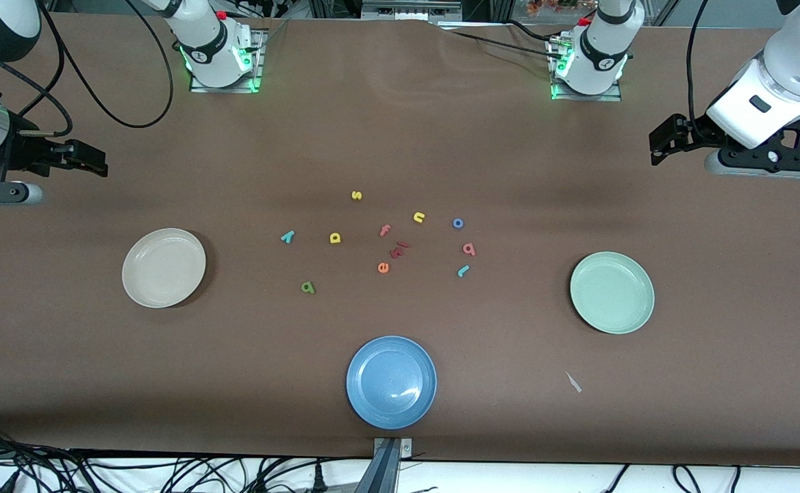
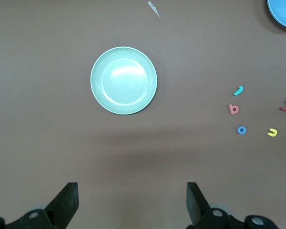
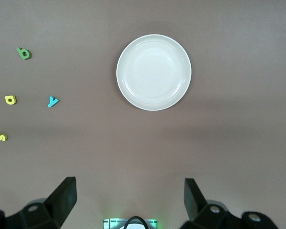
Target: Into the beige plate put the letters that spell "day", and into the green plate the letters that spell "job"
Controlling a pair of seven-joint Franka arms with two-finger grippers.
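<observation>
**A:** Start at the right arm's end. What's there?

**B:** The right gripper [image 1: 95, 164] hangs over bare table, jaws spread wide and holding nothing. The beige plate [image 1: 164, 268] lies below it on the table, and it is empty.

**A:** And the letters for "day"?

**B:** They are loose on the table between that plate and the middle. The teal y [image 1: 288, 237] is closest to the plate, with the yellow a [image 1: 335, 238] beside it. The green d [image 1: 308, 287] is nearer the camera than both.

**A:** And "job"?

**B:** Toward the left arm's end, in a short column. The blue o [image 1: 458, 223] is farthest from the camera, then the salmon b [image 1: 469, 249], then the teal j [image 1: 464, 271]. The green plate [image 1: 612, 293] is empty too. The left gripper [image 1: 657, 147] waits over bare table at its end, jaws equally wide and empty.

**A:** So which step is this?

**B:** I'd say the very start, since no letter has been picked. Next, each arm must reach inward and descend on its closest letter, probably the y and the j. These are small, flat pieces, so the fingertips need to come nearly to the tabletop.
</observation>
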